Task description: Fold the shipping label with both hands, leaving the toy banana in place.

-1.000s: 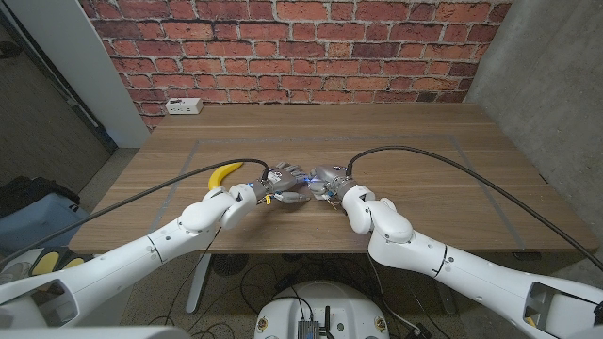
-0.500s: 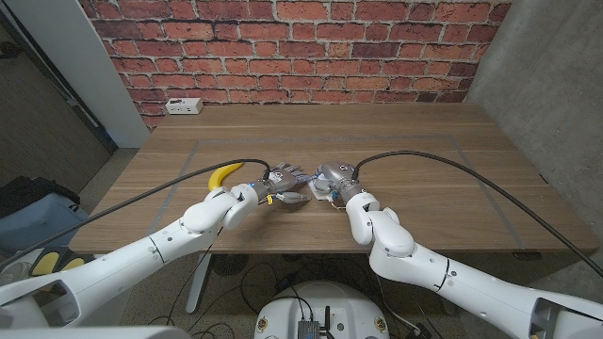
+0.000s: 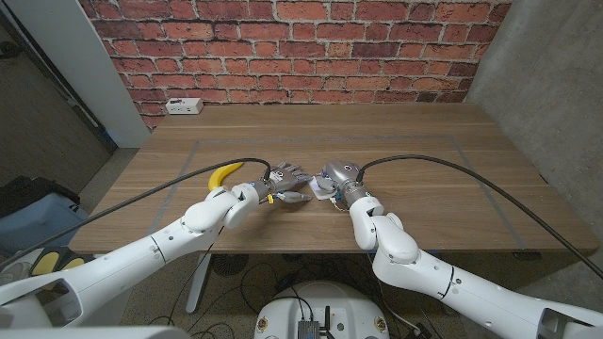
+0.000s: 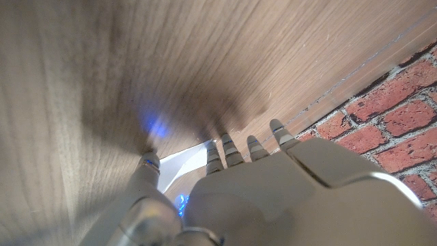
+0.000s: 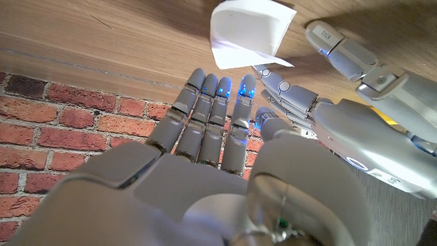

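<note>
Right wrist view: we see the shipping label (image 5: 250, 29), partly folded, on the table (image 5: 102, 34) between both hands; left hand (image 5: 355, 130) touches its edge, right hand (image 5: 218, 130) hovers released. The toy banana (image 3: 224, 174) lies beside our left wrist.

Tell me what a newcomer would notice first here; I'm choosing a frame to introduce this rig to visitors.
First, the two robot hands meeting at the middle of the wooden table: the left hand and right hand close in from either side on the white shipping label, which lies partly folded between them. Next, the yellow toy banana just beside the left wrist, and the red brick wall behind the table.
</note>
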Action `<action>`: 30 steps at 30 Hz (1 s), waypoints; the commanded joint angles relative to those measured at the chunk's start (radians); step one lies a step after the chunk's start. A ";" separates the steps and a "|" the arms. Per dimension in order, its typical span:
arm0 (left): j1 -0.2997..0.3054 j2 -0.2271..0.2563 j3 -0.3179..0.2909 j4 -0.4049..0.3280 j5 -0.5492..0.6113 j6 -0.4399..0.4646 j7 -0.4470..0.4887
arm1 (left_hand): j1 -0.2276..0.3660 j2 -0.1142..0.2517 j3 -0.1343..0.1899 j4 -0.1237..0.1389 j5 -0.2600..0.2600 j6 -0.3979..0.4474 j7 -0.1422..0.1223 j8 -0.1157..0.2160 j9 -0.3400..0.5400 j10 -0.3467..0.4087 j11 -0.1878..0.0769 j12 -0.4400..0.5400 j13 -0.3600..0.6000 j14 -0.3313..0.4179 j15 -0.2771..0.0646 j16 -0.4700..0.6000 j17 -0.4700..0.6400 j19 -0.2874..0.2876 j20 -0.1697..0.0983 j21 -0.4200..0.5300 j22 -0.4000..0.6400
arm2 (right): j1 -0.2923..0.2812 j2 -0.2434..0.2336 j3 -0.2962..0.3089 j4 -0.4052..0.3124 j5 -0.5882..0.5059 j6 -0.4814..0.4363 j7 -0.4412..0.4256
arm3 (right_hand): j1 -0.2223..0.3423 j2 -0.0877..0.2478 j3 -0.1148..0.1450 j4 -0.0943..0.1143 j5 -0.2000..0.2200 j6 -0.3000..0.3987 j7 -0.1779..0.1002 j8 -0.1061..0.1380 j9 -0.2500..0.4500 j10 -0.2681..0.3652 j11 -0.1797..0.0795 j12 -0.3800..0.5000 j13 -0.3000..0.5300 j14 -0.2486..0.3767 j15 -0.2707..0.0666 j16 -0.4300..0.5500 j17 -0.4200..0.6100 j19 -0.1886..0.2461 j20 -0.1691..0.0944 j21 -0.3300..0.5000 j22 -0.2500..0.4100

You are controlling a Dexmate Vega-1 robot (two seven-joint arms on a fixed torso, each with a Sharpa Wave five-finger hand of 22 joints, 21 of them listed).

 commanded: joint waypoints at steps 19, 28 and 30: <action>-0.017 -0.009 0.009 0.014 -0.006 -0.003 -0.004 | 0.001 0.005 -0.007 -0.003 0.010 -0.003 -0.013 0.004 0.004 -0.003 -0.016 -0.006 0.002 -0.002 -0.059 -0.003 0.002 -0.087 -0.008 -0.010 0.004 | 0.043 0.009 -0.007 0.051 0.043 -0.046 0.102 | -0.049 -0.008 -0.004 0.040 0.008 0.113 0.020 0.033 0.002 0.110 0.017 0.033 -0.010 0.045 0.002 0.005 0.017 -0.018 0.020 0.010 0.003; -0.017 -0.009 0.010 0.013 -0.007 0.000 -0.006 | 0.003 0.005 -0.008 -0.004 0.012 -0.002 -0.015 0.005 0.004 0.000 -0.019 -0.006 0.002 0.005 -0.059 -0.001 0.001 -0.084 -0.011 -0.011 0.004 | 0.060 0.003 -0.015 0.061 0.076 -0.051 0.126 | -0.052 0.000 0.000 0.047 0.008 0.119 0.024 0.031 0.001 0.119 0.028 0.034 -0.013 0.052 0.005 0.006 0.024 -0.014 0.019 0.014 0.003; -0.017 -0.008 0.009 0.012 -0.007 0.000 -0.004 | 0.004 0.005 -0.008 -0.005 0.012 -0.002 -0.016 0.005 0.004 0.000 -0.023 -0.006 0.002 0.005 -0.058 -0.001 0.001 -0.083 -0.011 -0.012 0.004 | 0.059 0.001 -0.013 0.061 0.085 -0.049 0.121 | -0.051 0.002 0.001 0.047 0.009 0.117 0.023 0.030 0.001 0.116 0.025 0.032 -0.014 0.052 0.006 0.007 0.025 -0.014 0.019 0.014 0.003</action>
